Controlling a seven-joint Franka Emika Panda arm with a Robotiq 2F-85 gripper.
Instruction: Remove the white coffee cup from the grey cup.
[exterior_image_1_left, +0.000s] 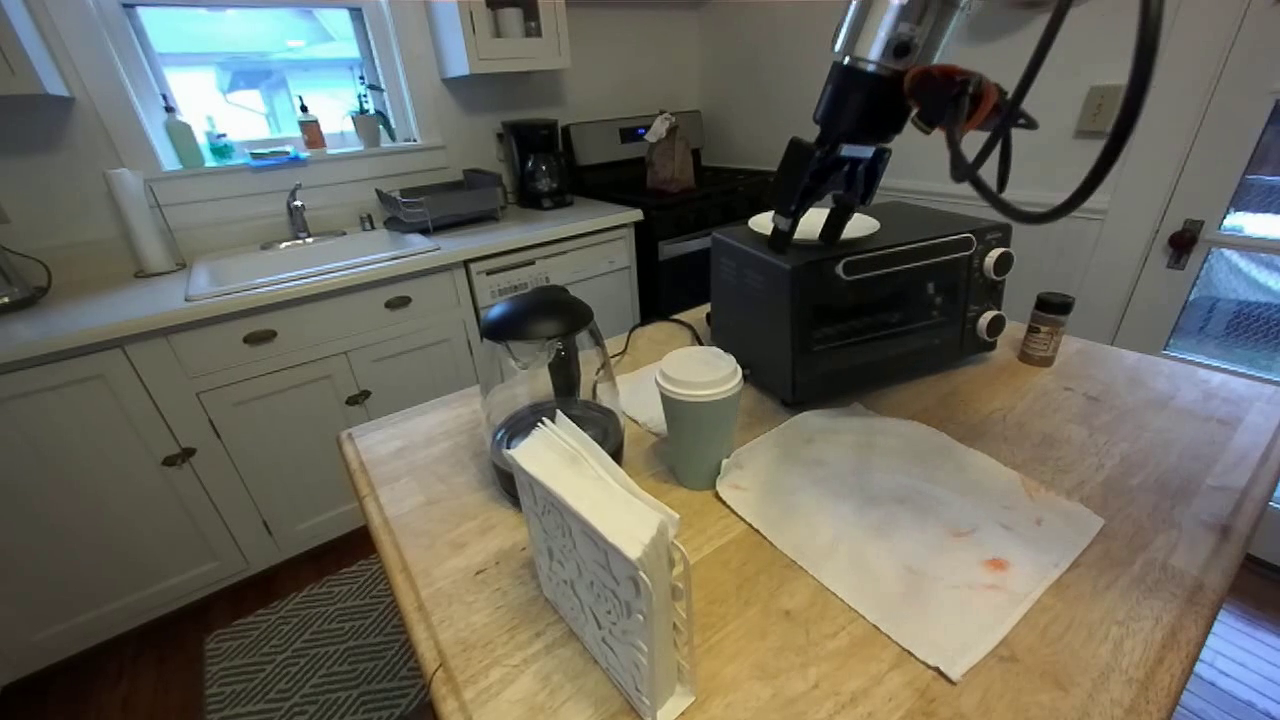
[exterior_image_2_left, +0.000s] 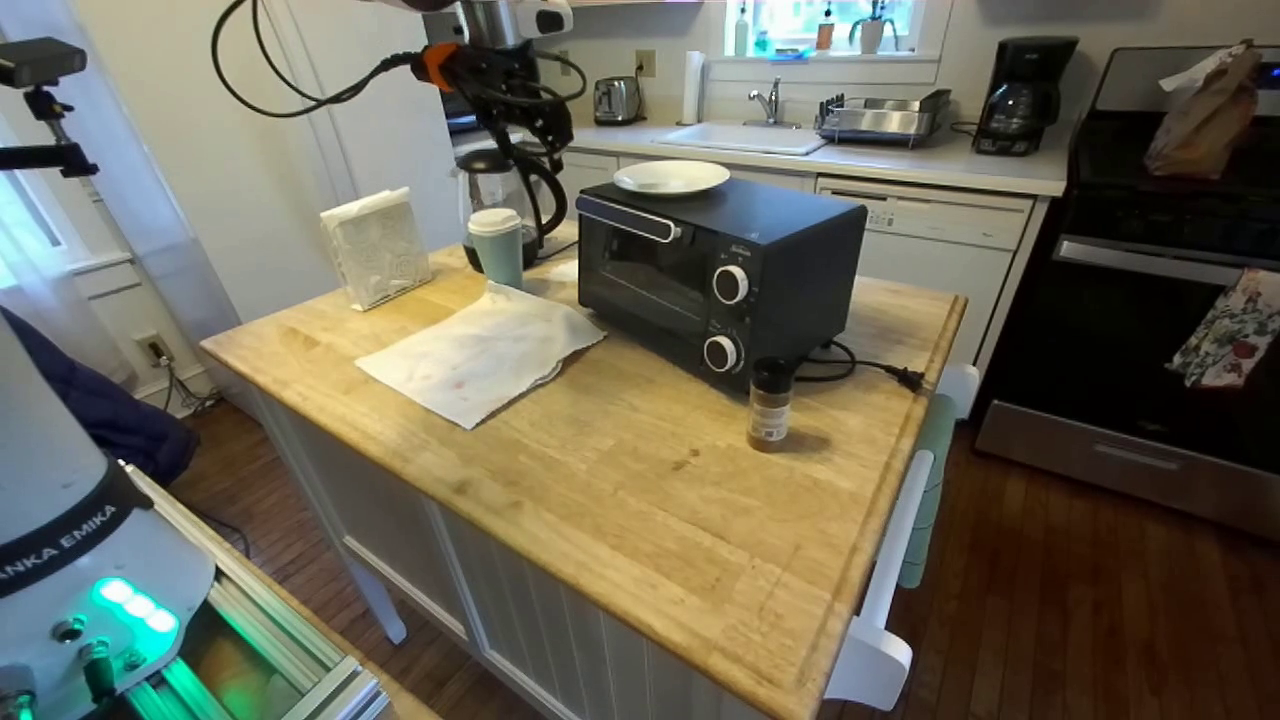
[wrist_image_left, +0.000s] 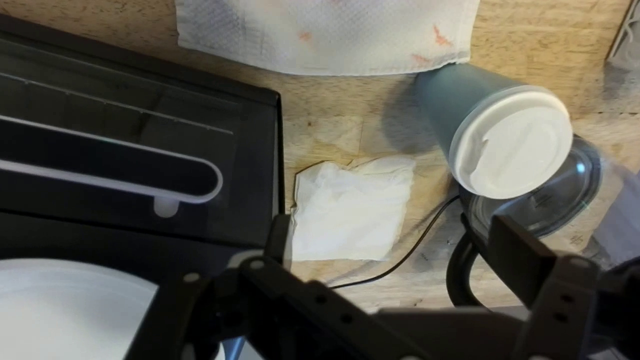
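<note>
Black two-finger gripper (wrist_image_left: 400, 248) | jaws stand apart | wrist view, one o'clock of gripper: grey-green tapered tumbler (wrist_image_left: 450, 102) stands upright | round white plastic-looking lid (wrist_image_left: 522, 145) caps it.

In the wrist view, the fingers (wrist_image_left: 517, 257) are black, and the napkin (wrist_image_left: 352, 210) between them is plain white. Beyond them, the cup (wrist_image_left: 455, 100) is grey-green, its lid (wrist_image_left: 525, 145) white; the sheet (wrist_image_left: 325, 35), white with orange spots.
</note>
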